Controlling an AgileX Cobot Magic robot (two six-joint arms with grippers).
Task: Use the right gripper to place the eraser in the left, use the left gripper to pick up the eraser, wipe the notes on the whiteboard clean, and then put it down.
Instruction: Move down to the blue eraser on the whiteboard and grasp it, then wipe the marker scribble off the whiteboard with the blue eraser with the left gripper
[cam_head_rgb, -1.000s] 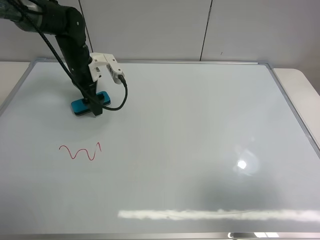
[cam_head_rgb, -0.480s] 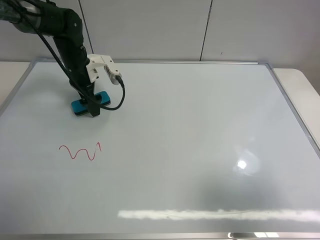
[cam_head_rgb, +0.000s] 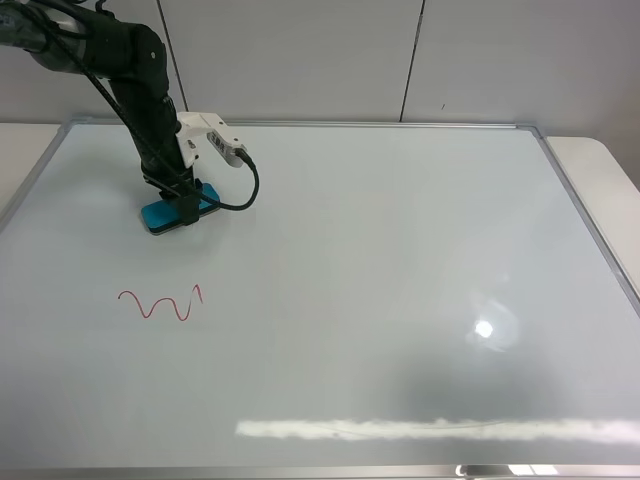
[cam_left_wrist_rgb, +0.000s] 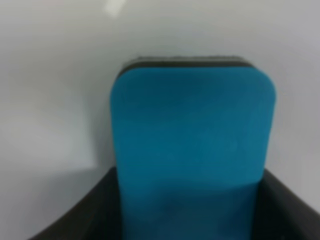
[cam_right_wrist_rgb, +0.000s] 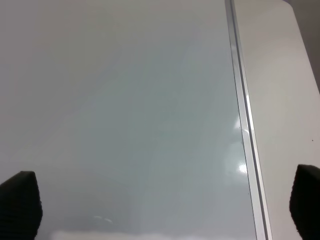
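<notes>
A: So, where is the eraser (cam_head_rgb: 160, 214) sitting?

B: Upper left of the high view, lying flat on the whiteboard (cam_head_rgb: 400, 260) with its felt side down. The left pincer (cam_head_rgb: 186, 212) is clamped on it. In the wrist view a black finger presses against each long side.

A: And the right pincer (cam_right_wrist_rgb: 162, 205)?

B: Spread wide and holding nothing. It hangs over the board's right edge, beside the silver frame (cam_right_wrist_rgb: 244, 125).

A: How far along would you say we are?

B: I judge the eraser's move to the left side done, and the pick-up to be at the grip itself. The block looks to be resting on the board, not yet lifted. The notes (cam_head_rgb: 160, 303) are untouched, below the eraser toward the lower left and well apart from it. Wiping and setting down are both left.

A: What about materials?

B: The eraser is a rounded-rectangle block with a matte turquoise top and a thin black felt strip beneath. The board is glossy and throws back lamp glare at lower right. The notes are one thin red wavy line. Beyond the frame is a pale surface (cam_head_rgb: 610, 170), with a grey panelled wall (cam_head_rgb: 300, 60) behind.
</notes>
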